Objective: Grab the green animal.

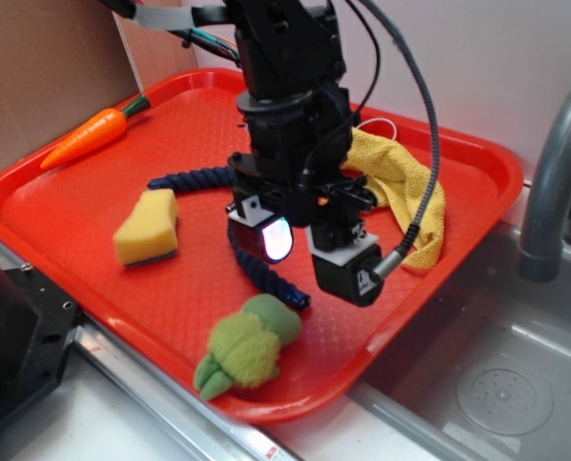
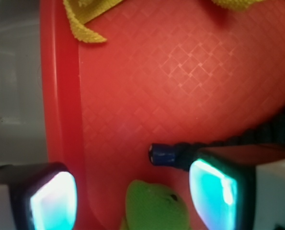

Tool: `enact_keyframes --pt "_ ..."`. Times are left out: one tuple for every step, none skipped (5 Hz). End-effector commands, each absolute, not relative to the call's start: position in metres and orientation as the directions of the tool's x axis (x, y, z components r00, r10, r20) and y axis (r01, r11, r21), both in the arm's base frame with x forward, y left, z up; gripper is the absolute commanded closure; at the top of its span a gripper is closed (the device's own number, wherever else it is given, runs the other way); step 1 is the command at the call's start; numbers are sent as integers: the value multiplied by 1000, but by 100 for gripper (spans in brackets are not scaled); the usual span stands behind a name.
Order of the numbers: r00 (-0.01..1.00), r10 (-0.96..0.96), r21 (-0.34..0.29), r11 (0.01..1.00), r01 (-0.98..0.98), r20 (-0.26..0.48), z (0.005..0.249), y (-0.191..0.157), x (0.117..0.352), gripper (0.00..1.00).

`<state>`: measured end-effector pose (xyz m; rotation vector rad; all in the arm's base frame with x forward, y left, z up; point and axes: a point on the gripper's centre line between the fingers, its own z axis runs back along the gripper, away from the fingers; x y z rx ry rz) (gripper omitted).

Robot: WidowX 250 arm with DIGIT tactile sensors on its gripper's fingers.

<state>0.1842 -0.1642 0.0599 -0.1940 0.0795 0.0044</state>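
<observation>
Black gripper (image 2: pixel 132 196) w/ jaws apart hangs above fuzzy lime-green plush animal (image 1: pixel 247 346) on red plastic tray (image 1: pixel 74 206), nothing gripped; descent & closing left to do.

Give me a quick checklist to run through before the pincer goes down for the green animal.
1. Pincer open: ok, jaws spread wide, nothing held.
2. Green animal free to grab: ok, it lies alone near the tray's front edge.
3. Target between the jaws: ok in the wrist view, its end shows in the gap.
4. Height: not ok, the pincer hangs above the toy.
5. Blue rope clear: cannot tell, its end sits close to one finger.
6. Red tray rim clear: cannot tell, the other finger hangs over it.
</observation>
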Motion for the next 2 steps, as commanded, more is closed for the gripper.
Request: enact_keyframes --pt "994 76 -158 984 -88 -84 83 -174 151 0" --pt "993 95 -147 984 -104 -63 90 -185 128 0"
